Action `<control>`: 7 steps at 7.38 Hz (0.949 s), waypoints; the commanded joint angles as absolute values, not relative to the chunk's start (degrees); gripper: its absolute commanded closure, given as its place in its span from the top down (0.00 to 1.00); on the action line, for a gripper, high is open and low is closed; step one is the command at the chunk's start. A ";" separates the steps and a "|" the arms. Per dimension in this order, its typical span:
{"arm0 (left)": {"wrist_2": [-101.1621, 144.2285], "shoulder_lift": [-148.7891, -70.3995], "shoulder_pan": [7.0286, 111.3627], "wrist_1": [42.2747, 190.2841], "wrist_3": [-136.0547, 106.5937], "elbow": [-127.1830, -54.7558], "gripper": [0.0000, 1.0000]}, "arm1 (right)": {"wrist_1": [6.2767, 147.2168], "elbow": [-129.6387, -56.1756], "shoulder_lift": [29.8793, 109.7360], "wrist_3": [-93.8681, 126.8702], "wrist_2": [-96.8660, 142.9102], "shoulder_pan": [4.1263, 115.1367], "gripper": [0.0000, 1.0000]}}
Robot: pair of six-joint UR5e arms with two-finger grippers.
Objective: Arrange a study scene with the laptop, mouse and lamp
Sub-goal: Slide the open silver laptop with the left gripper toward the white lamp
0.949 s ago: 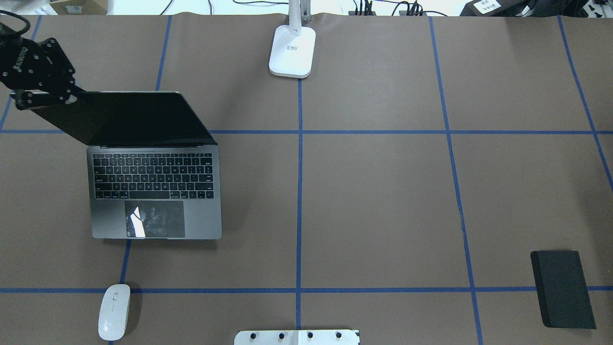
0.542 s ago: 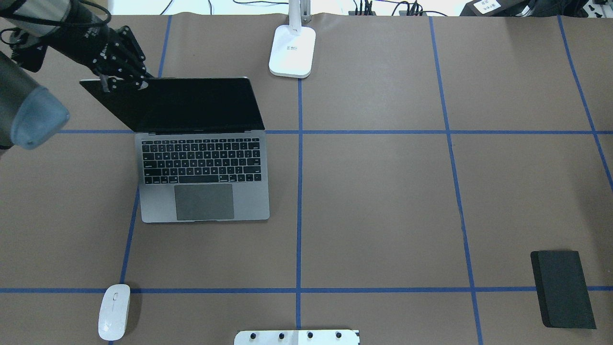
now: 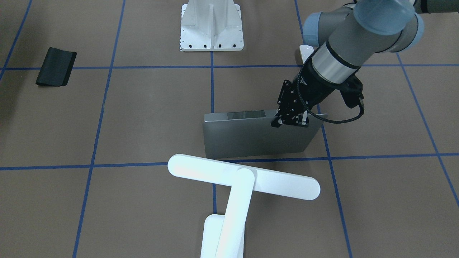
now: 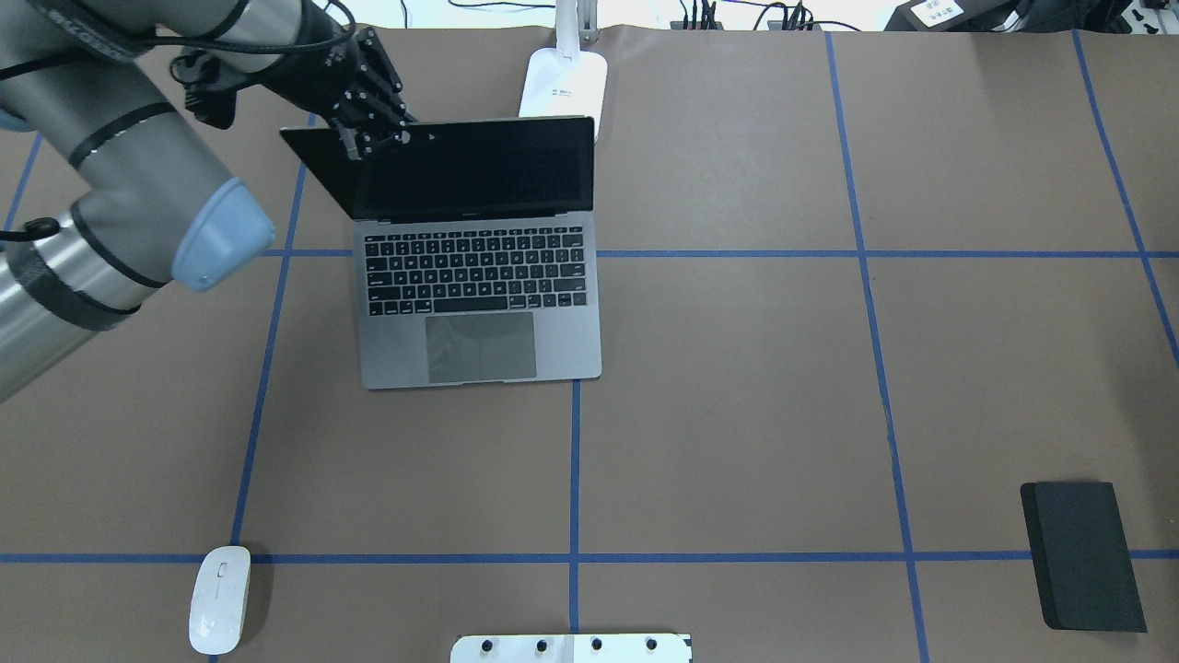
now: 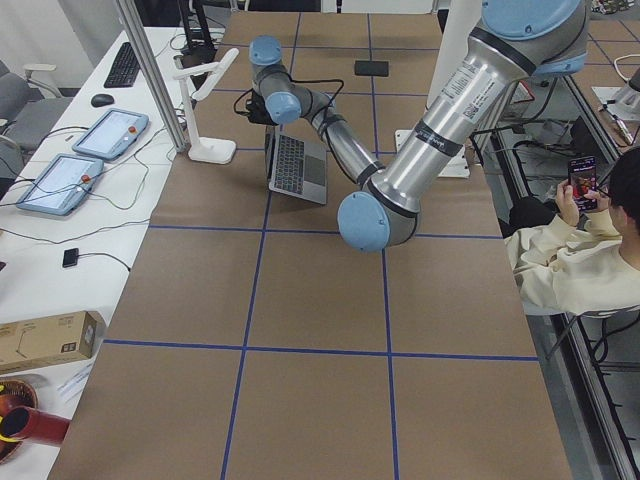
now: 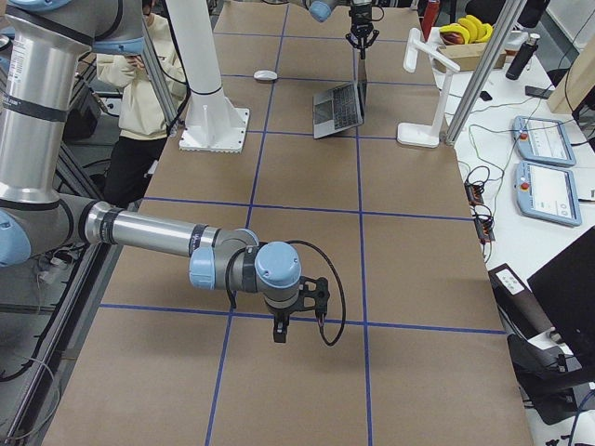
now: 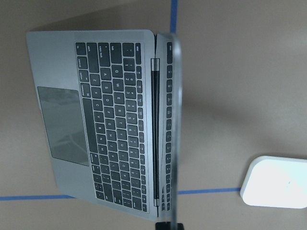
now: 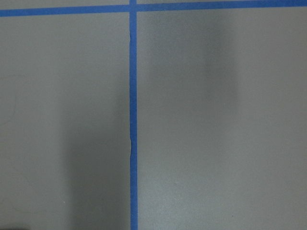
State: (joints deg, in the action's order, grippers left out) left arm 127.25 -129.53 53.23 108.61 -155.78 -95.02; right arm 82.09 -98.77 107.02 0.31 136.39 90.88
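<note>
The open grey laptop [image 4: 479,276] hangs just above the table's far middle-left, its screen upright just in front of the lamp's base [image 4: 562,83]. My left gripper [image 4: 373,129] is shut on the lid's top edge, left of its middle; the front-facing view shows it [image 3: 290,120] on the lid's edge [image 3: 251,138]. The left wrist view looks down along the lid onto the keyboard [image 7: 110,120]. The white lamp head [image 3: 244,177] hangs behind the lid. The white mouse [image 4: 219,599] lies at the near left. My right gripper [image 6: 279,334] hovers over bare table; it is open.
A thin black mat [image 4: 1082,552] lies at the near right. The white bolted pedestal [image 4: 571,647] is at the near middle edge. A seated person [image 5: 570,260] is beside the table. Blue tape lines cross the brown tabletop.
The laptop has been carried to the right and toward the far edge, close to the lamp base, with my left gripper shut on its lid the whole time. The mouse and mat have not moved.
</note>
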 commanded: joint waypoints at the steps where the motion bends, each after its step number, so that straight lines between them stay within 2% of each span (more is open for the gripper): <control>1: 121.32 -133.67 50.99 114.32 -156.18 -89.15 0.00 | 82.18 -98.70 107.93 0.09 136.23 90.88 1.00; 5: 111.62 -137.63 47.55 123.99 -152.86 -77.46 0.00 | 82.18 -98.35 108.54 0.09 136.23 90.88 1.00; 7: 109.87 -137.64 46.85 125.24 -150.40 -75.68 0.00 | 82.18 -98.26 108.54 0.09 136.23 90.88 1.00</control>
